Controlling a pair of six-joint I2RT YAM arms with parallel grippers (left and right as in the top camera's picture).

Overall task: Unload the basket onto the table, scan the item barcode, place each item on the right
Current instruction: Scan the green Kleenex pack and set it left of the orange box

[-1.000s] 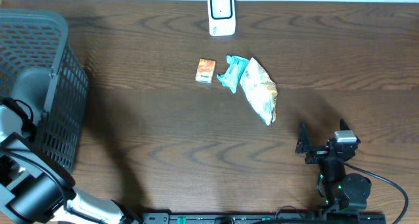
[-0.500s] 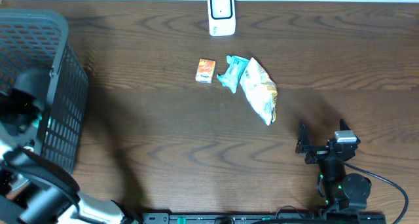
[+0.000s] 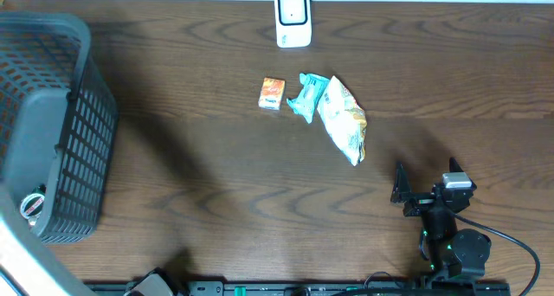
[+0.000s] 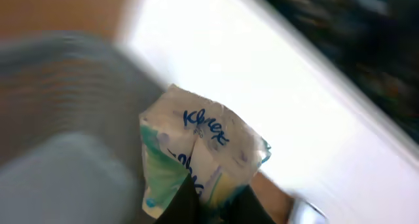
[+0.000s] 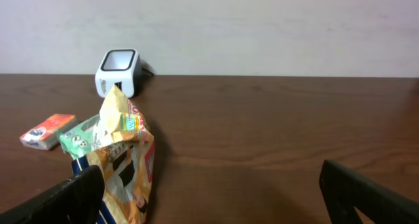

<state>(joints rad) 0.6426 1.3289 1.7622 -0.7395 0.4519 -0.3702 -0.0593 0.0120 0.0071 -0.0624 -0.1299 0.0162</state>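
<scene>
You had the left gripper (image 4: 211,201) pinched shut on the Kleenex pack (image 4: 196,142), lifted near the basket (image 3: 80,131) at left, likely to carry its barcode to the scanner (image 3: 293,19) at far centre | your right gripper (image 5: 213,185) stood wide and empty, near right, short of the snack bag (image 3: 344,123), out of the way.

**Blur and cropped edges**

The left wrist view is smeared: the basket (image 4: 59,119) beside the tissue pack (image 4: 196,149) is only a grey haze. The left pincer (image 4: 204,201) covers the pack's lower edge. Overhead, the frame cuts off the basket's left side. The print on the small orange box (image 3: 272,93), well right of the basket, is too small to read.
</scene>
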